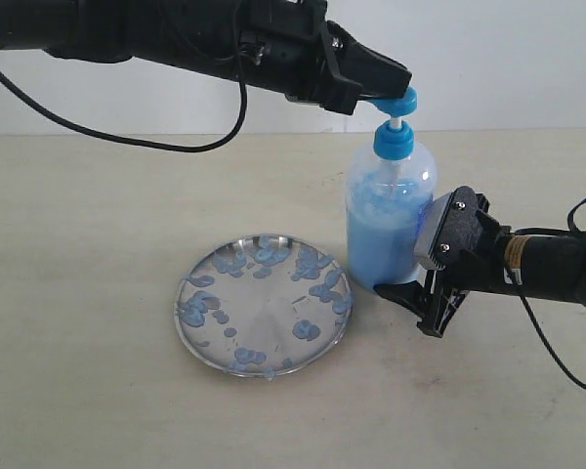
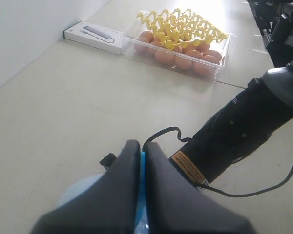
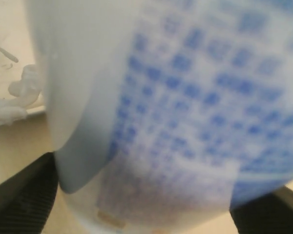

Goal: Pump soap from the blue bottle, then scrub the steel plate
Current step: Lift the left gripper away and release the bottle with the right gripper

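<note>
On the surface just beside the plate (image 1: 264, 315), the right gripper (image 1: 407, 262) is clamping the bottle (image 1: 391, 210) low down while the left gripper (image 1: 396, 83) has its closed fingers on top of the pump head (image 1: 400, 99), which I'd press straight down, spout aimed at the plate.

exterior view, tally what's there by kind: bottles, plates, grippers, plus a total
blue bottle: 1
steel plate: 1
grippers: 2, left gripper and right gripper
total: 4
</note>
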